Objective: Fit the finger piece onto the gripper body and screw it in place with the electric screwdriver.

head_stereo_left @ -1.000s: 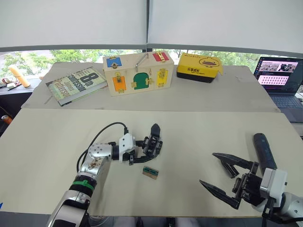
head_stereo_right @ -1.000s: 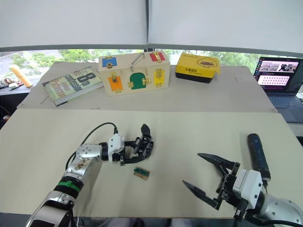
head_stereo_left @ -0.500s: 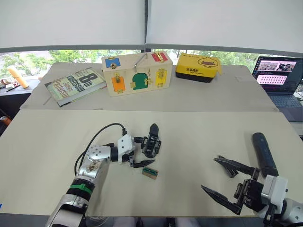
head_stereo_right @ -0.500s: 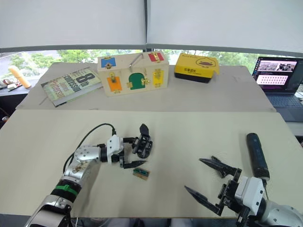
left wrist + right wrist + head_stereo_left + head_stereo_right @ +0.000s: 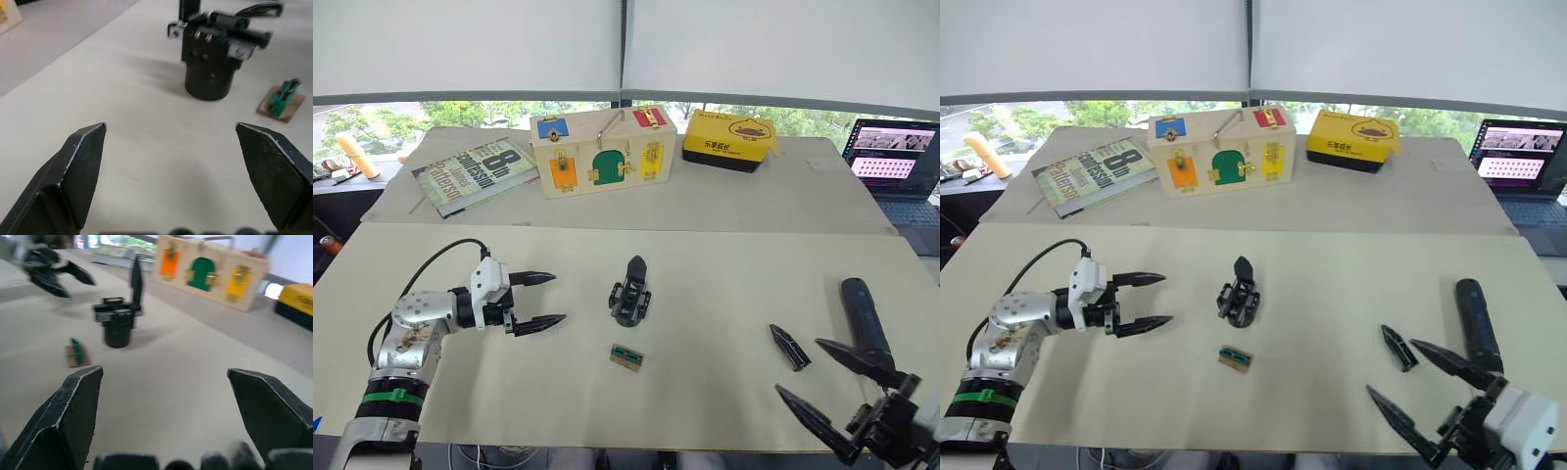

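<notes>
The gripper body (image 5: pixel 629 292) stands upright on its round base mid-table, its one pointed finger up; it also shows in the left wrist view (image 5: pixel 215 49) and the right wrist view (image 5: pixel 120 316). The finger piece (image 5: pixel 790 347) lies flat on the table at the right. Just right of it lies the electric screwdriver (image 5: pixel 862 315). My left gripper (image 5: pixel 556 299) is open and empty, well left of the gripper body. My right gripper (image 5: pixel 800 367) is open and empty near the front edge, its upper tip close beside the finger piece.
A small green part on a brown card (image 5: pixel 626 356) lies in front of the gripper body. On the back table are a book (image 5: pixel 470 173), a wooden lock box (image 5: pixel 602 152) and a yellow box (image 5: pixel 728 139). A laptop (image 5: pixel 897 168) sits far right.
My left gripper has let go of the gripper body and drawn back left, leaving it standing. My right gripper has pulled back to the right, off the finger piece.
</notes>
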